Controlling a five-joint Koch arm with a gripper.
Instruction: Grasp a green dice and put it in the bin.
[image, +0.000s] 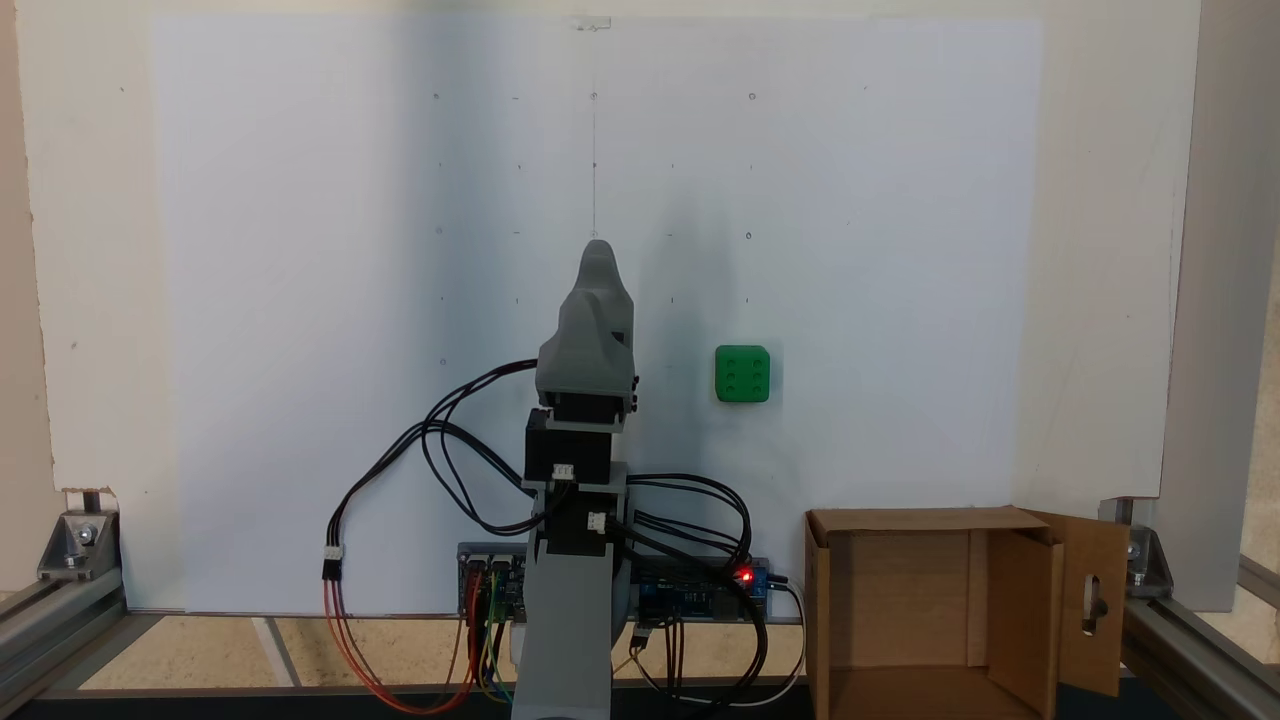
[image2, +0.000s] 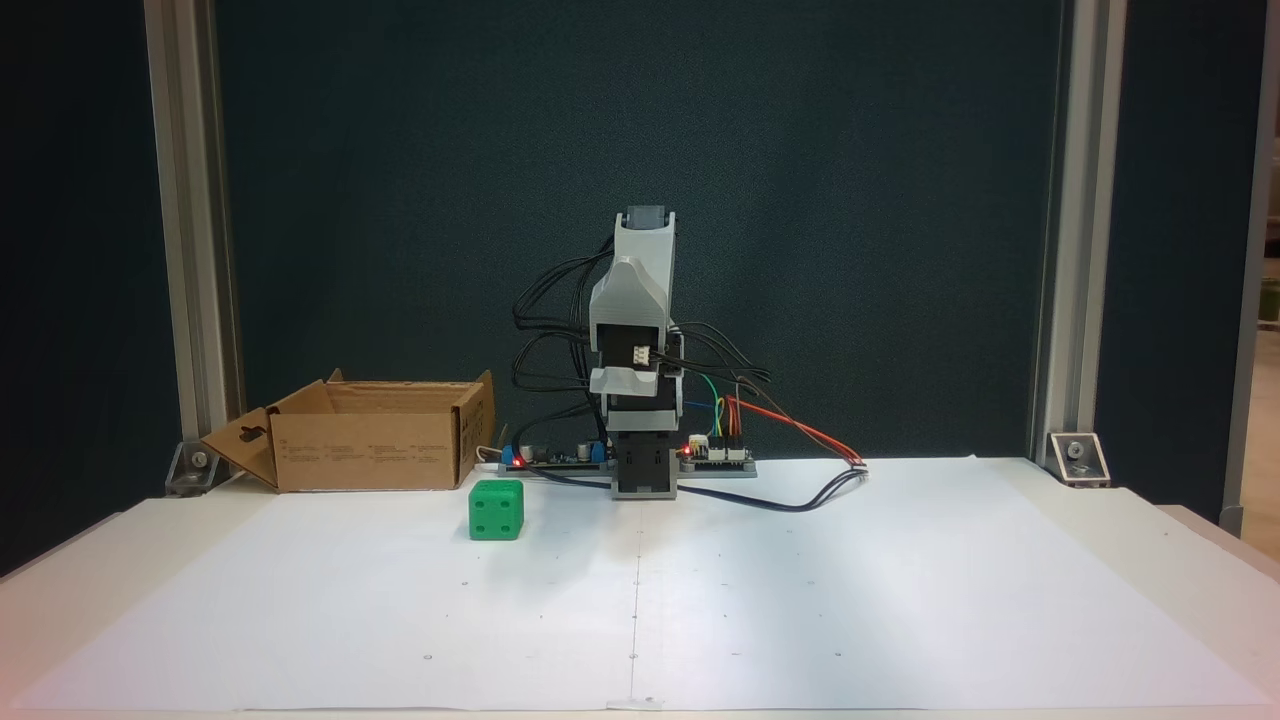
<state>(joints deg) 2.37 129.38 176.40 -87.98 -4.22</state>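
Observation:
The green dice (image: 742, 374) (image2: 496, 510) lies on the white paper, apart from everything else. The bin (image: 905, 520) (image2: 370, 450) is a brown cardboard box standing open at the table edge beside the arm's base, with a slotted flap (image: 1095, 600) folded outward. My grey gripper (image: 597, 262) sits folded over the arm's base and is shut, with nothing in it. In a fixed view the dice is to its right and a little nearer the base. The folded arm (image2: 640, 330) stands upright, right of the dice and the bin.
Circuit boards with a red light (image: 745, 576) and loops of black and coloured cables (image: 440, 470) surround the base. Aluminium frame posts (image2: 190, 250) (image2: 1060, 250) stand at the table's corners. The white paper sheet (image: 300, 300) covers most of the table.

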